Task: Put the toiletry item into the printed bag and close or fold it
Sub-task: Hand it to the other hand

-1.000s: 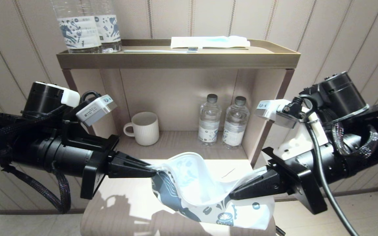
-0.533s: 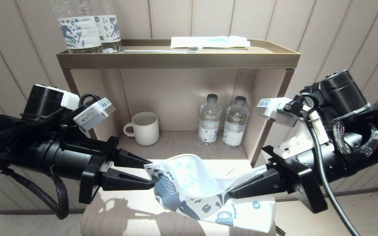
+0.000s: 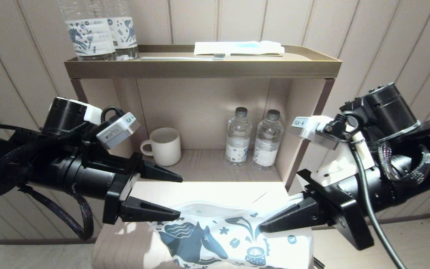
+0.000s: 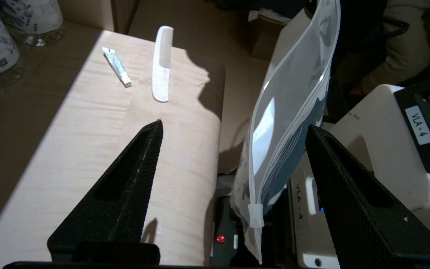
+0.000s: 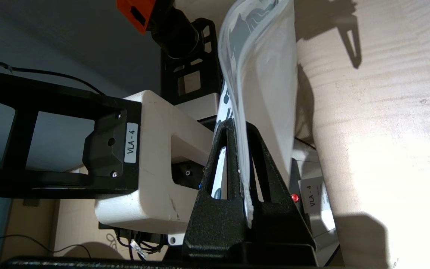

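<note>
**Head view: bag hangs from one gripper, comb not yet inside**

Head view shows the left gripper with its jaws spread wide and nothing between them, level with the bag's left end. The right gripper is clenched on the right edge of the printed bag, so the pouch hangs from that one pinch, off the front of the wooden table.

My worry is that single hold. The bag is soft, thin, slippery film, white and half see-through with dark blue printing, and its zip mouth with the small slider droops. It could sag shut, twist, or slide out of the black ribbed fingers. Then nothing could be slipped in without a fresh grab.

The toiletry item, a flat, stiff, white comb-like strip with a rounded end, lies on the pale smooth tabletop, well apart from the bag. Just beside it lies a small tube. Being so thin and flat against the wood, the strip may be hard to pinch, and the jaws could nudge it, or catch the tube instead.
</note>
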Controlling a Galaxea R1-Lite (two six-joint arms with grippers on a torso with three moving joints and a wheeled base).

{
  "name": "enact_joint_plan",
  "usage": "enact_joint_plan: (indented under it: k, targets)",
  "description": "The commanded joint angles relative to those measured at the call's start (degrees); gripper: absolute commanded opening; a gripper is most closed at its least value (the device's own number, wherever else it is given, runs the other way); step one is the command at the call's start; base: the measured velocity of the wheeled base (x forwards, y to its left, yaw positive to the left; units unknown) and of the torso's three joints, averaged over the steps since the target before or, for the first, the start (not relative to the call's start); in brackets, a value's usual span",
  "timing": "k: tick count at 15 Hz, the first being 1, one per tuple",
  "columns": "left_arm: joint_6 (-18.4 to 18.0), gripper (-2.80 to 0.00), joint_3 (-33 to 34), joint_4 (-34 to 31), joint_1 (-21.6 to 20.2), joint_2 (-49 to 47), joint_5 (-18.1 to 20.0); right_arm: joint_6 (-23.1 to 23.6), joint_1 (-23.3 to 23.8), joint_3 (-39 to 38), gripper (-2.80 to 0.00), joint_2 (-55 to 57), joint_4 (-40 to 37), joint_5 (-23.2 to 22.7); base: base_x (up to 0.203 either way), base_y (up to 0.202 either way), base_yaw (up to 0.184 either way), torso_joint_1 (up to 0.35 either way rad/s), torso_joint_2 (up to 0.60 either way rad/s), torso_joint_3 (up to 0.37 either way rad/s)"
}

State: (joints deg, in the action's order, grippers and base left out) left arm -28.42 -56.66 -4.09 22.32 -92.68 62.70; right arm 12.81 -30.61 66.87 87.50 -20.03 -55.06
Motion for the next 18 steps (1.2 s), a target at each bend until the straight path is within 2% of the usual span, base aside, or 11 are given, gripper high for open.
enact_joint_plan:
  k: [1, 3, 7, 9, 12, 15, 16, 18]
  targets:
    - [-0.25, 0.0, -0.37, 0.04, -1.41, -1.83, 0.4, 0.11, 0.02, 0.36, -2.8, -0.96, -0.1, -0.31, 0.0, 0.0, 0.0, 0.0, 0.0, 0.0]
    - [-0.67, 0.0, -2.07, -0.36, -3.32, -2.38, 0.86, 0.11, 0.02, 1.08, -2.8, -3.03, -0.1, -0.31, 0.0, 0.0, 0.0, 0.0, 0.0, 0.0]
    - [-0.68, 0.0, -3.04, -1.28, -3.21, -2.64, 1.38, 0.11, 0.02, 2.03, -2.8, -3.21, -0.1, -0.39, 0.0, 0.0, 0.0, 0.0, 0.0, 0.0]
    - [-0.72, 0.0, -5.46, -5.13, -2.21, -2.11, 1.38, 0.2, 0.03, 2.12, -2.8, -3.12, -0.01, -0.66, 0.0, 0.0, 0.0, 0.0, 0.0, 0.0]
    - [-1.63, 0.0, -12.97, -16.17, -1.06, -1.51, 1.6, 0.57, 0.11, 1.56, -2.8, -3.12, 1.43, -0.77, 0.0, 0.0, 0.0, 0.0, 0.0, 0.0]
    - [-6.47, 0.0, -16.79, -26.05, -0.21, -1.28, 2.26, 1.43, 0.02, 1.03, -2.8, -3.34, 1.92, -0.83, 0.0, 0.0, 0.0, 0.0, 0.0, 0.0]
    - [-8.11, 0.0, -16.82, -27.69, -0.15, -1.27, 2.77, 1.68, 0.04, 0.84, -2.8, -3.75, 1.92, -0.92, 0.0, 0.0, 0.0, 0.0, 0.0, 0.0]
    - [-8.56, 0.0, -15.96, -27.75, -0.17, -1.35, 4.4, 1.78, 0.18, -0.04, -2.8, -4.59, 2.15, -1.08, 0.0, 0.0, 0.0, 0.0, 0.0, 0.0]
